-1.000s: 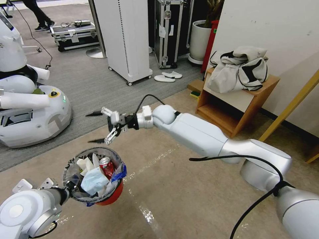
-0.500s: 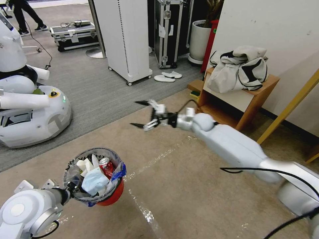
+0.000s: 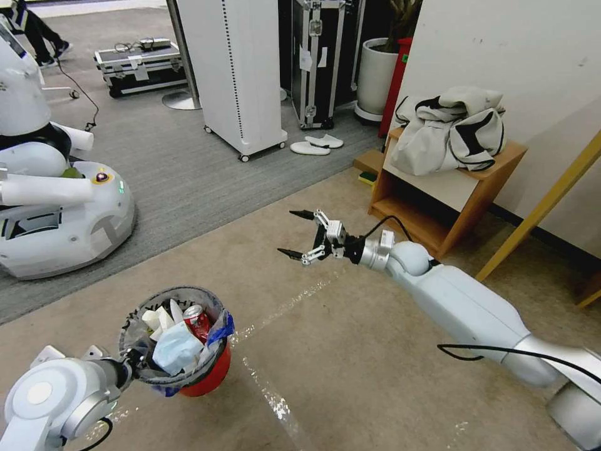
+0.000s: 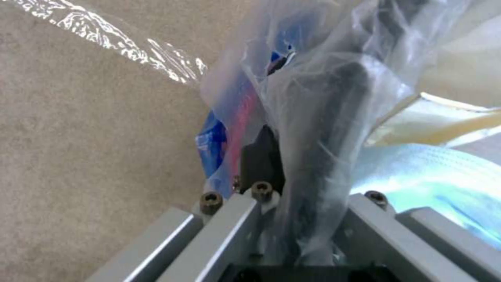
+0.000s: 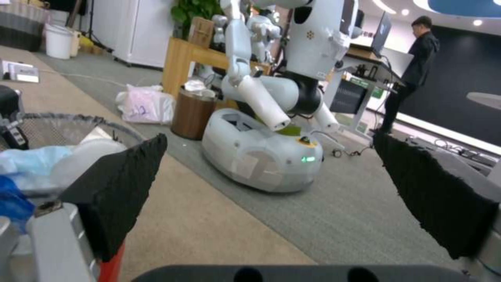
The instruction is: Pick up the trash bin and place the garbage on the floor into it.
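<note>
Your right gripper (image 3: 299,237) hangs over the beige floor (image 3: 350,351), jaws spread wide and empty, well apart from the trash bin (image 3: 206,369). Your left gripper (image 3: 128,365) has its jaws clamped on the bin's rim through the plastic liner (image 4: 313,129); how deep the bite goes appears shallow, though the liner veils it. Garbage, a light-blue cloth (image 3: 174,348) and red can (image 3: 199,321) among it, sits heaped to the rim. Risk: the liner slipping between the jaws would tilt the bin and spill its load.

Clothes bundle (image 3: 449,128) on wooden stand (image 3: 466,188), white slippers (image 3: 316,145) – possibly two
</note>
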Robot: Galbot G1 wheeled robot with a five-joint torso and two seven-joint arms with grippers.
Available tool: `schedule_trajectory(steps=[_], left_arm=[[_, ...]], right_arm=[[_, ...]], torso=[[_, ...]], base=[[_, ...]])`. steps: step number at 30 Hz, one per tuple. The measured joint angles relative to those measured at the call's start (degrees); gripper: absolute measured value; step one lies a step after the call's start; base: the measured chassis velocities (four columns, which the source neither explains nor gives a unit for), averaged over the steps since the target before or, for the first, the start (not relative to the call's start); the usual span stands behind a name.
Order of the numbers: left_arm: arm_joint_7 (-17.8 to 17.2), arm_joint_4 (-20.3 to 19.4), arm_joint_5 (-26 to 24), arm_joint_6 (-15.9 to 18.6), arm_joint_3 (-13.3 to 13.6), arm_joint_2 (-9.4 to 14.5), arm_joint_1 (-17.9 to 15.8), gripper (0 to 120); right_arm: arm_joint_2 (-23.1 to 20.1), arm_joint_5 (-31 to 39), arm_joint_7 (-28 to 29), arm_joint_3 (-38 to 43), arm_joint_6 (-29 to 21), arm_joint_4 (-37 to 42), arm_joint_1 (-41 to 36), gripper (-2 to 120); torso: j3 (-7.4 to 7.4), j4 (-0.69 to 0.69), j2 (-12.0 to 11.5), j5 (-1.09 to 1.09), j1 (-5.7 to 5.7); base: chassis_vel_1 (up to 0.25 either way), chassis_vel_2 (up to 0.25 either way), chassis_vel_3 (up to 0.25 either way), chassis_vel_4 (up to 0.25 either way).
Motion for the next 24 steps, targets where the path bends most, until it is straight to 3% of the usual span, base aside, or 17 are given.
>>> schedule_trajectory(steps=[24], left_arm=[[2.07, 4.24, 0.9, 0.37, 1.84, -0.23, -0.74, 0]], right_arm=[[-0.52, -1.46, -0.17, 1.97, 0.53, -0.12, -4.3, 100]], torso=[[0.01, 0.0, 0.0, 0.0, 0.0]], base=[[0.0, 0.0, 0.0, 0.0]])
